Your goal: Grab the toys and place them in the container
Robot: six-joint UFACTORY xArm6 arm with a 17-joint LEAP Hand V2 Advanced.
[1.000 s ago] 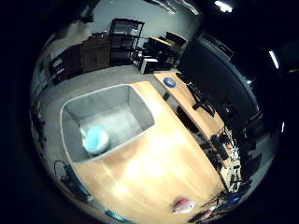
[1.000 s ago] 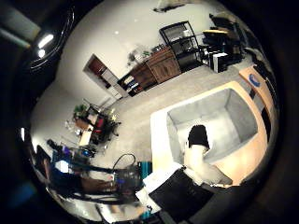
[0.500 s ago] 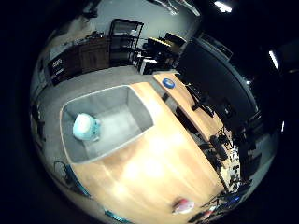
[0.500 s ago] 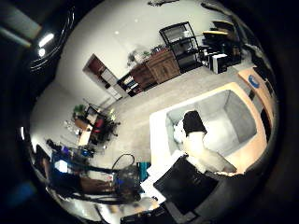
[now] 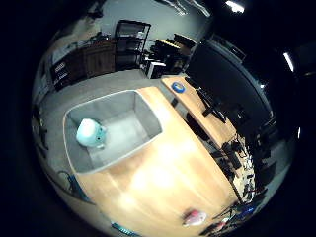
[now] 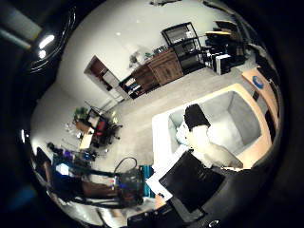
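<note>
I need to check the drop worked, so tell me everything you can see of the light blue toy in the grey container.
The light blue toy is a small, rounded, pale teal thing, soft-looking, with a paler top. It lies inside the grey container, on its floor close to one end wall, which it seems to touch. Nothing holds it. The container stands at the end of the wooden table. Finer details of the toy cannot be made out.

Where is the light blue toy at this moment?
In the little finger side palm view, the light blue toy lies inside the grey container, close to one of its walls. The container stands at one end of the wooden table.
</note>
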